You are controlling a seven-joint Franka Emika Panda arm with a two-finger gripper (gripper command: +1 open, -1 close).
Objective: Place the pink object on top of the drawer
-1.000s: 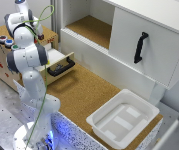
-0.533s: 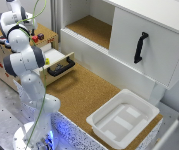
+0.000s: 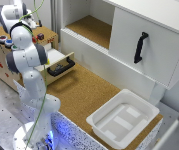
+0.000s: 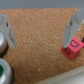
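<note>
Gripper (image 4: pixel 39 34): jaws spread apart, gripping nothing, hovering above the cork.
Small pink-red cube (image 4: pixel 73 47): resting on light wooden drawer cabinet's speckled cork top (image 4: pixel 40 25), beside one fingertip, apparently released.

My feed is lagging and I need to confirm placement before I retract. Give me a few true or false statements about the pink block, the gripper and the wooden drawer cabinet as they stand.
1. The small pink-red block rests on the speckled cork top of the light wooden drawer cabinet. True.
2. The gripper is shut on the block. False: the jaws stand wide apart, and the block sits beside one finger.
3. The cabinet's pull-out drawer with the black bar handle is pushed fully in. False: it is pulled out.
4. The white plastic tub holds the block. False: the block is on the cabinet top.
5. Round white-rimmed discs also sit on the cabinet top. True.
</note>
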